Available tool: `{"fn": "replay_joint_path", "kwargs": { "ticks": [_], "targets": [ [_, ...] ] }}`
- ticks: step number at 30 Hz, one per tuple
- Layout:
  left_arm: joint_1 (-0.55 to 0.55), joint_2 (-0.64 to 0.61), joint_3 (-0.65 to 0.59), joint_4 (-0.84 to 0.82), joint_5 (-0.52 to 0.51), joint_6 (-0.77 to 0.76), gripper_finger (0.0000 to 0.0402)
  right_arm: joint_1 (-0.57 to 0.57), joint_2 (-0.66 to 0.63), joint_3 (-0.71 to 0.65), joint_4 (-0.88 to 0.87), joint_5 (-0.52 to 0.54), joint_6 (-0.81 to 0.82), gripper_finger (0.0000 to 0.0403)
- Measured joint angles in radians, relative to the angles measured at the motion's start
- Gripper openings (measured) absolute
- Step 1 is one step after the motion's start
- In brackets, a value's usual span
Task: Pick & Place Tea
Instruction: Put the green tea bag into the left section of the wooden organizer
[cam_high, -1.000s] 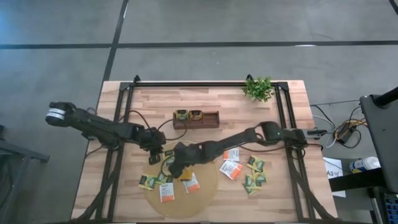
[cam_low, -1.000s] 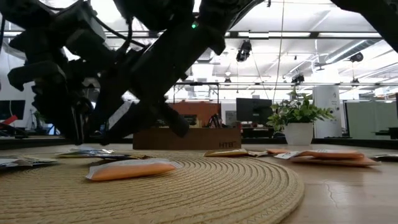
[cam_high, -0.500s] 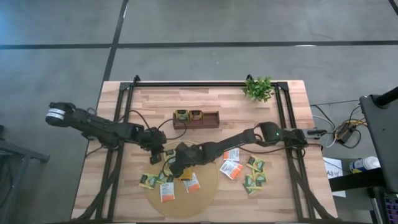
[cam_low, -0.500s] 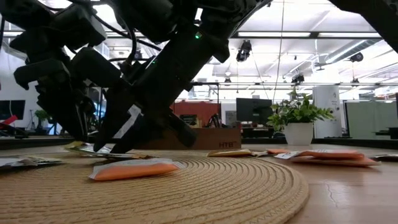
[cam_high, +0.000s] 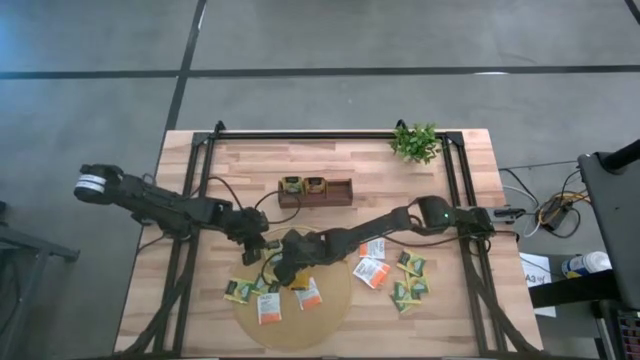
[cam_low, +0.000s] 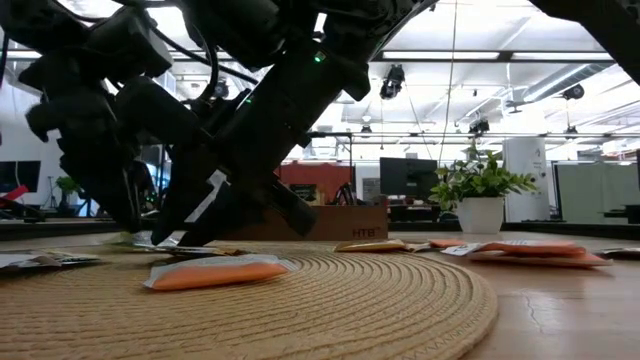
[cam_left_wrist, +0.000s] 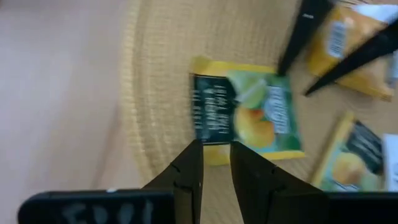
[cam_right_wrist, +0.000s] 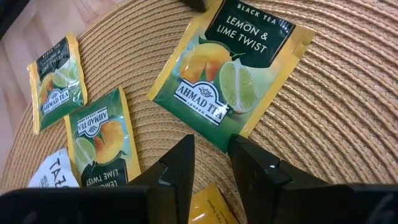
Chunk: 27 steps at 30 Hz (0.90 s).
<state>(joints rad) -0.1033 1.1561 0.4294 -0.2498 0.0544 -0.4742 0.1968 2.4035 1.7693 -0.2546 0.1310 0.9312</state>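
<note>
One lemon-lime sachet (cam_right_wrist: 230, 74) lies flat, skewed on the mat (cam_right_wrist: 336, 118).

Mat (cam_high: 325, 310) sits at table's (cam_high: 250, 165) front edge, tray (cam_high: 315, 190) behind it mid-table, plant (cam_high: 416, 142) at back right corner. Several sachets (cam_high: 268, 309) lie on mat's left half, more sachets (cam_high: 410, 290) on bare wood just right of mat. Both grippers, left (cam_high: 250, 251) & right (cam_high: 281, 276), over mat's back-left part, close together.

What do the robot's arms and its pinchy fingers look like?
Both arms are dark and jointed. The left arm has a silvery cap at its outer end and trailing black cables; the right arm shows a small green light. Each gripper has two flat black fingers.
</note>
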Motion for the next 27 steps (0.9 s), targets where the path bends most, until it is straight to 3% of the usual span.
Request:
{"fn": "replay_joint_path", "kwargs": {
  "ticks": [9, 16, 27],
  "targets": [
    [0.017, 0.0, 0.007, 0.004, -0.075, -0.019, 0.0076, 0.004, 0.0, -0.001, 0.0, 0.003, -0.06, 0.0106],
    [0.03, 0.034, 0.007, 0.003, 0.11, -0.028, 0.0076, 0.004, 0.0, -0.002, -0.001, 0.007, -0.062, 0.0106],
    [0.036, 0.076, 0.007, 0.019, 0.081, -0.044, 0.0076, 0.004, 0.0, -0.003, -0.004, 0.026, -0.077, 0.01]
  ]
}}
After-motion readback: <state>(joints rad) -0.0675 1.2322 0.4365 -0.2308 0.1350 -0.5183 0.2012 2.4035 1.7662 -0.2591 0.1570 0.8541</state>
